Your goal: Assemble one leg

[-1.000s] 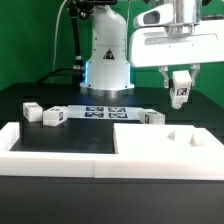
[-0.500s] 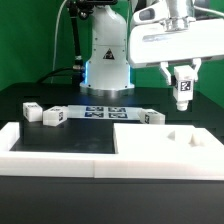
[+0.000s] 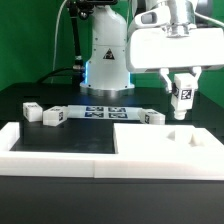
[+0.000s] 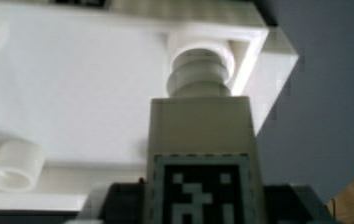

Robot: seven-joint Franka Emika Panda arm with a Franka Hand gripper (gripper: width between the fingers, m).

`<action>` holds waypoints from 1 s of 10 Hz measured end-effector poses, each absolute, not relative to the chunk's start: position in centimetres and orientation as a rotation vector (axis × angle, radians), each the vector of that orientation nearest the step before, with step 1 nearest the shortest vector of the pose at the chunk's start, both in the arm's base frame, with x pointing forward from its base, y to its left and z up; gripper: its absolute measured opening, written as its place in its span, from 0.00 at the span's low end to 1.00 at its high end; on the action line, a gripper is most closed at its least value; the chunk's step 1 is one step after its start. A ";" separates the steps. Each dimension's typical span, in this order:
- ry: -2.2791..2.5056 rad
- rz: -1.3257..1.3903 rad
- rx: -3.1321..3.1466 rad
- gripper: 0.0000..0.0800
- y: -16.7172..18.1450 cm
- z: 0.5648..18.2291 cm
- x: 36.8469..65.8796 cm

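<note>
Aloft, tool (image 3: 180, 86) grips leg (image 3: 181, 97) over black table (image 3: 70, 140) — green backdrop (image 3: 25, 50) behind.

The boxy white gripper (image 3: 181, 92) has a broad, smooth shell. Behind the gripper, toward the exterior view's left, the glossy rounded white arm column (image 3: 106, 35) bears a small black triangle mark (image 3: 104, 55) above a glowing blue band (image 3: 107, 73). Thin black cables (image 3: 73, 35) run beside it.

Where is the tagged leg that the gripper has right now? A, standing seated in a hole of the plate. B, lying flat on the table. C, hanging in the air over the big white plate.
C: the gripper clamps the leg clear above the white plate, its lower end touching nothing.
</note>
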State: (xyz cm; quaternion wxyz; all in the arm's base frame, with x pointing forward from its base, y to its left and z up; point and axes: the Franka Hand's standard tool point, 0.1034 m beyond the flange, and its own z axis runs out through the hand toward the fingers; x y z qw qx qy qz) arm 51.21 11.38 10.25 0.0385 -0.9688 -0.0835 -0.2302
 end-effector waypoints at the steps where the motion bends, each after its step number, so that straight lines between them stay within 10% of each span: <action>1: -0.277 -0.677 -2.975 0.36 11.5 10.8 52.2; 10: -0.316 -0.763 -2.955 0.36 11.2 10.2 59.5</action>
